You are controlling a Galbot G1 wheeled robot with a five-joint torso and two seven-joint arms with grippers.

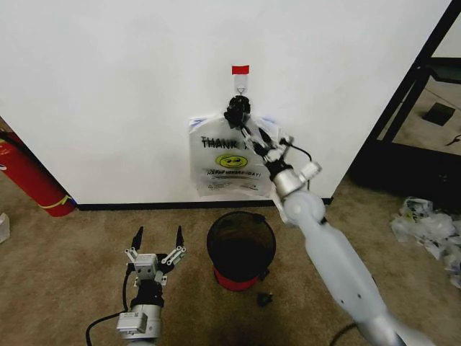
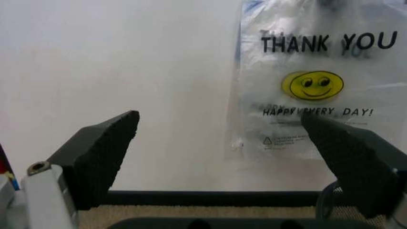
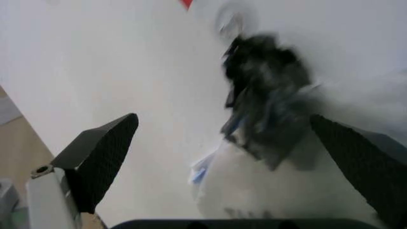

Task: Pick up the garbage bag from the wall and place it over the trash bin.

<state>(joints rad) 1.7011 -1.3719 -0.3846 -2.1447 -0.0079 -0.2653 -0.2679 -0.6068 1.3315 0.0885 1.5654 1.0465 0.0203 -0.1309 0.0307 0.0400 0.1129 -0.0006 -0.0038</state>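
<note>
the left gripper waits well above the carpet, fingers spread and empty, left of the trash bin. above the bin the garbage bag hangs from the wall hook by its bunched handles, and the right gripper reaches up there, jaws apart just short of that bunch, likely to lift it off

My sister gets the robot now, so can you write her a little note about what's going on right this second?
Right pincer: open, raised nearly to the gathered top of the garbage bag, just under the hook; not closed on it.
Left pincer: open, well above the carpet, beside the trash bin, pointing at the wall.
Bag: on its hook on the wall, below the red tape.
Bin: on the floor just below the bag, no bag over it.
Done: right arm has nearly reached the bag.
Left: grip it, lift it off the hook, put it over the bin.
</note>
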